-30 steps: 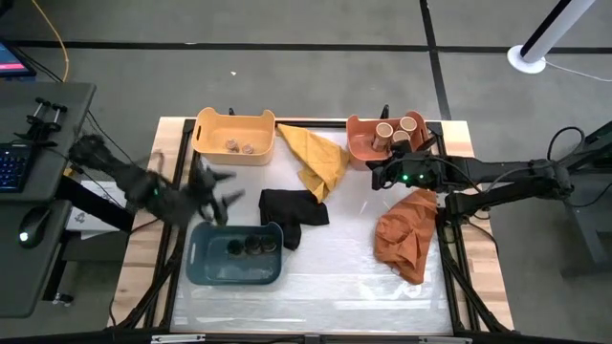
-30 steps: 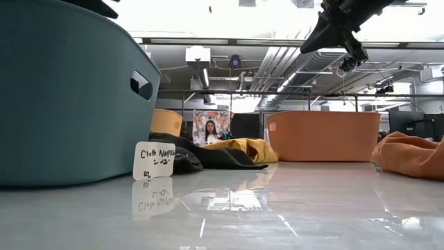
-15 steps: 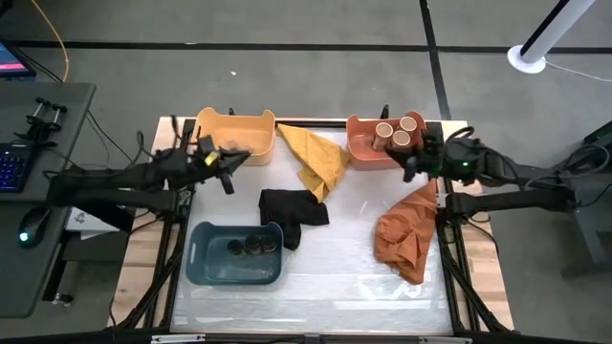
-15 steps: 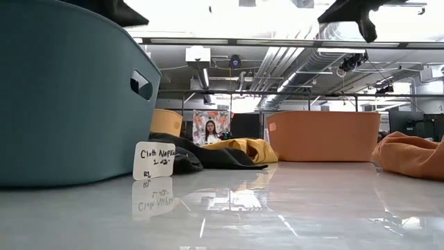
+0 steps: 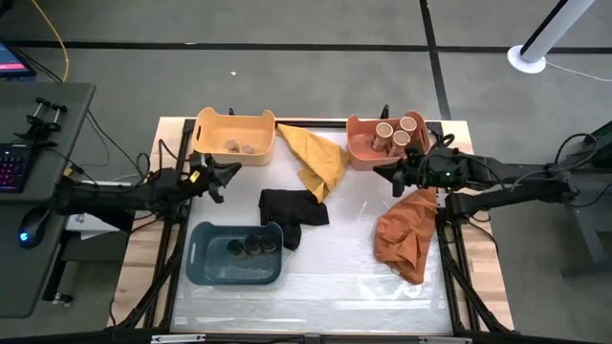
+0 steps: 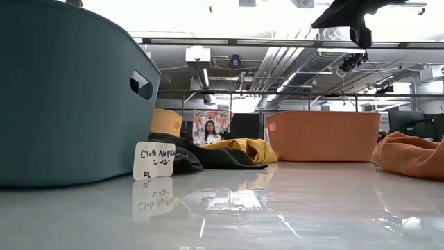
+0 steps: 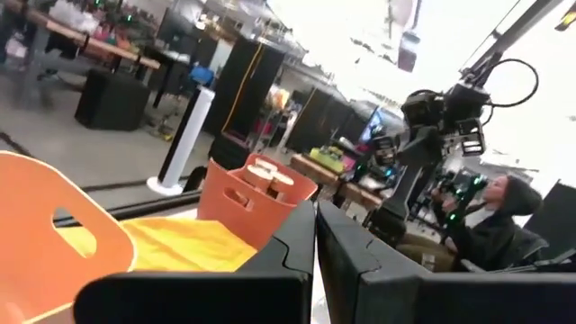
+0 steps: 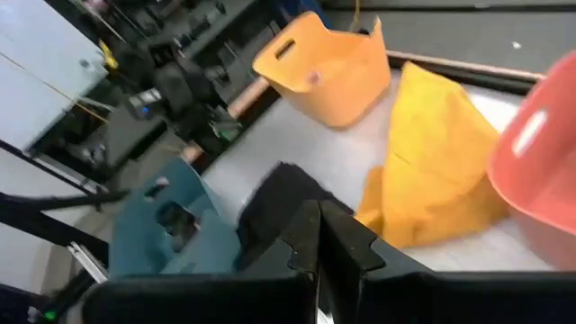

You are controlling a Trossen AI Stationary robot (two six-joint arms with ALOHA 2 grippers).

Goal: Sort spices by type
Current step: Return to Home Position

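Tan-lidded spice jars (image 5: pixel 397 132) stand in the salmon bin (image 5: pixel 361 145). Dark-lidded jars (image 5: pixel 251 246) stand in the blue bin (image 5: pixel 215 263). Small brown lumps (image 5: pixel 239 146) lie in the yellow bin (image 5: pixel 234 124). My left gripper (image 5: pixel 222 177) hangs shut and empty between the yellow and blue bins, near the table's left edge; its wrist view shows its fingers (image 7: pixel 297 261) together. My right gripper (image 5: pixel 387 175) hangs shut and empty just on the near side of the salmon bin, its fingers (image 8: pixel 310 238) closed.
A yellow cloth (image 5: pixel 316 158) lies between the yellow and salmon bins. A black cloth (image 5: pixel 292 210) lies mid-table beside the blue bin, and an orange cloth (image 5: pixel 406 234) lies at the right. A small label card (image 6: pixel 152 160) stands by the blue bin. The strip along the near edge of the table is bare.
My left gripper has shut and drawn away from above the blue bin, toward the table's far left, with nothing in it. My right gripper, shut throughout, has swung toward the right beside the salmon bin and come back.
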